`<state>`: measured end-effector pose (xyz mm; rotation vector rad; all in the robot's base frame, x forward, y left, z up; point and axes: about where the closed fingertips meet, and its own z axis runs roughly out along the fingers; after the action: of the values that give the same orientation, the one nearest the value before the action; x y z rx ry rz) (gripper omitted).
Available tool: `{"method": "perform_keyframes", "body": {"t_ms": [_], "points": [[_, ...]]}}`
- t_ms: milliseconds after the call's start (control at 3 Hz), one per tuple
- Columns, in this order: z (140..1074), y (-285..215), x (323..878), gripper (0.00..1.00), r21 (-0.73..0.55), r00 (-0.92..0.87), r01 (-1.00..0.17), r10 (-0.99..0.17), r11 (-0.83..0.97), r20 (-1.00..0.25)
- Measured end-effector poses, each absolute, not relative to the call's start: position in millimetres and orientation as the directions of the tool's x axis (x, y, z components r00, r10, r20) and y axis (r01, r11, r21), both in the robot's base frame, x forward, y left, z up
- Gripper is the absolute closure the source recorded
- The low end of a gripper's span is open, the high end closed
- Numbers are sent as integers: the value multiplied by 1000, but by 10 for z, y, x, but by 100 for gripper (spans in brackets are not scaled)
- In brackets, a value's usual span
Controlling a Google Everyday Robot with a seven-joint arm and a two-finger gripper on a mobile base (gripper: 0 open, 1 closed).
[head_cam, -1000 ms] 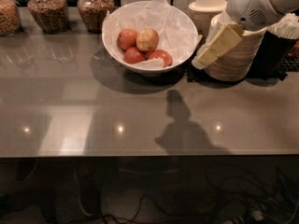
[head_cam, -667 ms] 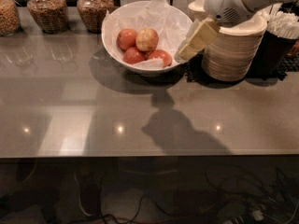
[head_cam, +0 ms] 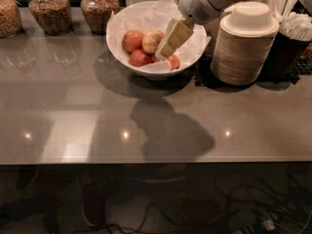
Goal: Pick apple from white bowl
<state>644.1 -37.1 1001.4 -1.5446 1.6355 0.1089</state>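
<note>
Logging the gripper [head_cam: 165, 48] in the upper middle of the frame: it hangs over the white bowl [head_cam: 115, 38], with its pale end slanting from upper right down to lower left. The white wrist housing [head_cam: 200, 3] sits above it at the top edge. We cannot tell whether the gripper is open or closed; from this angle the end reads as one cream slab.

The apple [head_cam: 151, 41] is the palest fruit, yellowish-tan with a pink blush. It lies in the bowl's centre on the crinkled paper [head_cam: 146, 16]. Three red apples [head_cam: 132, 40] crowd it: one to its left, one to its lower left, and one to the lower right, partly behind the gripper's end.

Key relation: the apple lies just to the left of the gripper's lower end, close beside it. We cannot tell whether they touch. The apple is nearly round, so it offers no useful long axis. The slant of the gripper alone will set the line of approach.

Our judgement is that this is the reach stage and no grasp is confirmed. The next move calls for a small shift toward frame left and down, to centre on the pale fruit. The main risk is nudging the red neighbours or snagging the paper.

Elsewhere, the stack of beige disposable bowls [head_cam: 243, 52] stands at right. The glass jars [head_cam: 48, 9] line the upper left, and the grey countertop [head_cam: 73, 106] fills the middle.
</note>
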Motion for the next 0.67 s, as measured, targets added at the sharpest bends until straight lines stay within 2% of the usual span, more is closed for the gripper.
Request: {"method": "perform_keyframes", "body": {"t_ms": [667], "points": [[9722, -356, 6823, 0, -488, 138, -835, -762, 254, -633]]}}
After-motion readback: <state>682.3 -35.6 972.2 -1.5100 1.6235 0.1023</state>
